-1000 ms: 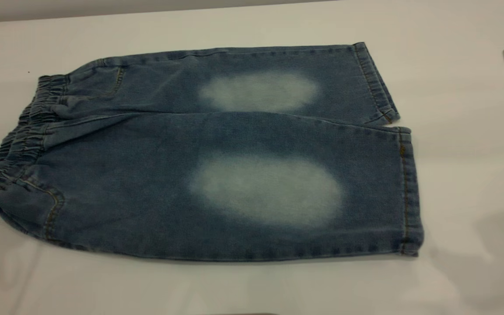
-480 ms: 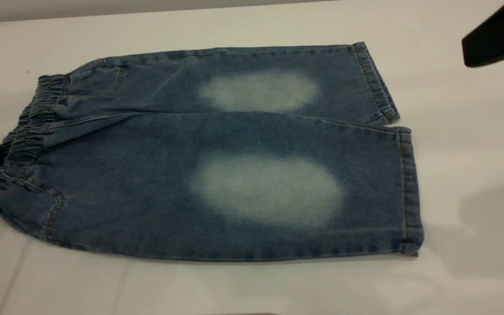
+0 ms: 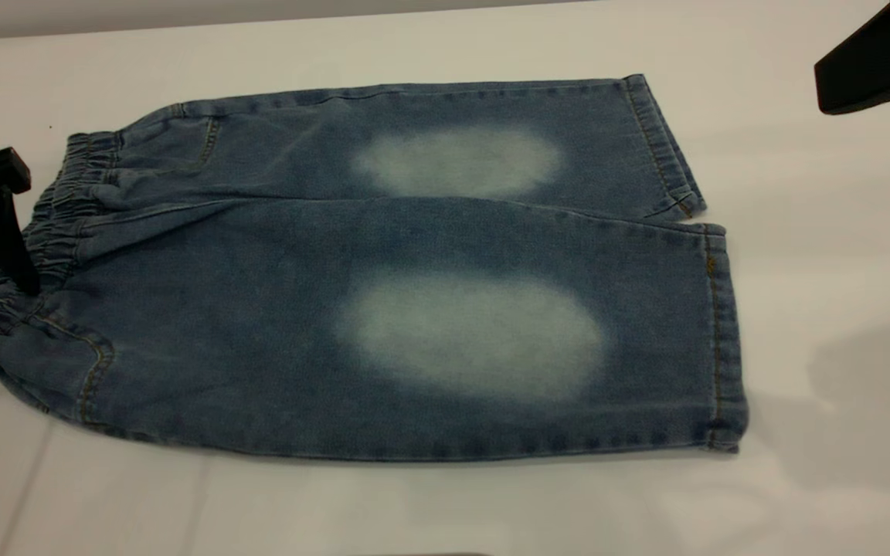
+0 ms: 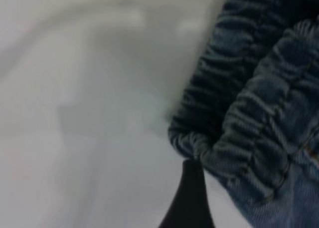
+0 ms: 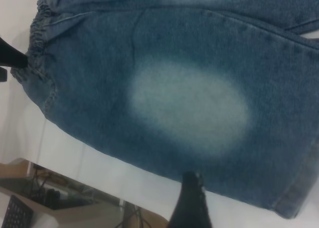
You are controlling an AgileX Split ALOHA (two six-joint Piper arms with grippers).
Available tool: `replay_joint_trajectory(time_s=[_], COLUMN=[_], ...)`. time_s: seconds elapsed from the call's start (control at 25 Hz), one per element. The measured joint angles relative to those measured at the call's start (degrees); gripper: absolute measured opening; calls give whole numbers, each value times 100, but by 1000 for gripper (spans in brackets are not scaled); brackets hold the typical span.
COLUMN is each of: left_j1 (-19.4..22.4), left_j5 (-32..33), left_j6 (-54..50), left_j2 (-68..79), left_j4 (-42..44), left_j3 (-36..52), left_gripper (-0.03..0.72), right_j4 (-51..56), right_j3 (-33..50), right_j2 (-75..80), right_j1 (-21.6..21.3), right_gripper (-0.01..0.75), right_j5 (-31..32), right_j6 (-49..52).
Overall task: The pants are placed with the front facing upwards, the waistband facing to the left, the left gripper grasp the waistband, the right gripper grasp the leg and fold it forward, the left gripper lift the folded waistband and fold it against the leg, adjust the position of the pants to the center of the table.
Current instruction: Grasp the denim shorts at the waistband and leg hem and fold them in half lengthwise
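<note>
Plainly, your biggest risk sat at the waistband (image 3: 43,232): the left claw (image 3: 8,255) had its tip right at that ruched edge, and if it closed there it could have pinched only the top layer, or slid off the gathers, so the fold would have dragged the pants (image 3: 383,270) crooked. You also risked pushing the band inward and bunching it, since one finger (image 4: 188,200) pointed straight into the elastic. On the other side, your right claw (image 3: 878,69) was high and well apart from the leg hem (image 3: 715,332); a late or shallow grab there would have left the two ends lifting unevenly.

You had the left arm low at the counter's (image 3: 445,510) left edge, angled down and in toward the band. That claw was open. Your right arm hung above the far right corner, its wrist camera looking down on the near leg; its claw was open too. The pants lay flat, front up, waistband to the left, unfolded, roughly mid-counter
</note>
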Motion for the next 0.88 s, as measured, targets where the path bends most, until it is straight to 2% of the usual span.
replay_joint_trajectory(time_s=[0.16, 0.36, 0.88], left_j1=[0, 0, 0], left_j5=[119, -280, -401], left_j6=[0, -139, -158], left_j2=[0, 135, 785], left_j4=[-10, -59, -298], left_j3=[0, 0, -30], left_gripper=[570, 570, 567], right_j4=[0, 0, 10], right_j3=[0, 0, 0], right_j2=[0, 0, 0], right_j1=[0, 0, 0], right_gripper=[507, 507, 507], right_j5=[-7, -51, -98], right_j6=[0, 0, -8])
